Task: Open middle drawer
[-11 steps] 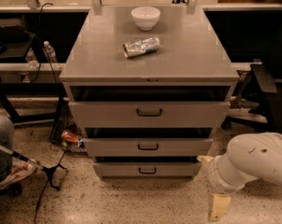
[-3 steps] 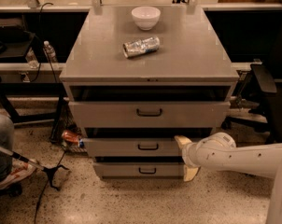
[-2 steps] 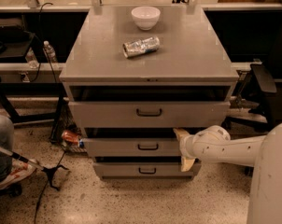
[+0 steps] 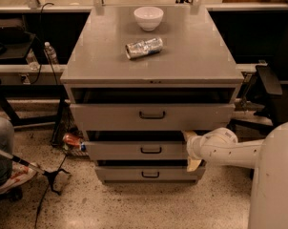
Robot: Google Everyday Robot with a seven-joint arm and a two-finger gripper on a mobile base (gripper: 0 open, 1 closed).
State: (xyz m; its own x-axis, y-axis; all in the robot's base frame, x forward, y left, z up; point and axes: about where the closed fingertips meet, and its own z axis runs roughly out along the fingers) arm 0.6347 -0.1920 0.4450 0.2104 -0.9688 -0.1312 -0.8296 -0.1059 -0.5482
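The middle drawer [image 4: 134,150] is the grey front with a small dark bar handle [image 4: 151,150], between a taller top drawer [image 4: 110,117] and a narrower bottom drawer [image 4: 120,174]. A dark gap shows above its front. My gripper [image 4: 191,150] is at the right end of the middle drawer's front, well to the right of the handle. Its cream fingers [image 4: 189,136] are spread, one above the front's top edge and one below its bottom edge. The white arm [image 4: 239,152] reaches in from the right.
A white bowl [image 4: 148,17] and a crushed silver can [image 4: 143,47] lie on the cabinet top [image 4: 191,56]. A dark chair [image 4: 270,92] stands to the right. Cables, a stand and a person's leg [image 4: 1,149] are at the left on the speckled floor.
My arm has swung from the right, down and leftward. The gripper now sits against the right end of the middle drawer's front. The drawers look unmoved.
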